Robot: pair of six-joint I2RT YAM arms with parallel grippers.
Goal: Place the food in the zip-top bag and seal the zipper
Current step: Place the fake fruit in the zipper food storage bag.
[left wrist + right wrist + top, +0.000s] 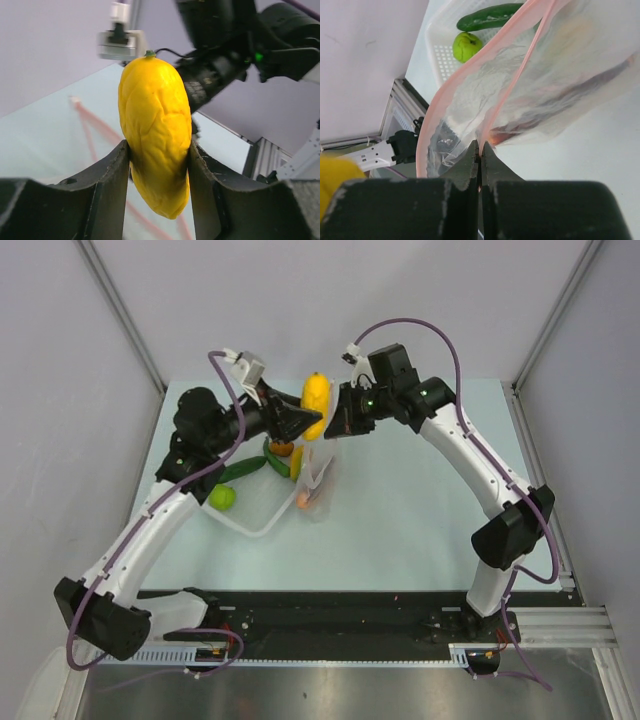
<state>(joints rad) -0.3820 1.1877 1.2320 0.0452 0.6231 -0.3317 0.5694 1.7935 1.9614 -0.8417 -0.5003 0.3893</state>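
Note:
My left gripper (305,418) is shut on a yellow toy piece (316,398), held in the air above the bag's mouth; in the left wrist view the piece (155,125) sits between both fingers (110,185). My right gripper (337,425) is shut on the pink-red zipper strip (485,120) of the clear zip-top bag (560,70) and holds its mouth up and open. The bag (316,478) hangs to the table with dark red (555,102) and orange (304,500) pieces inside. A cucumber (243,469), a lime-green ball (223,497) and an orange piece (281,448) lie in the tray.
The white plastic tray (255,520) sits left of the bag, under my left arm; it also shows in the right wrist view (440,57). Grey walls enclose the table on three sides. A black rail (340,610) runs along the near edge.

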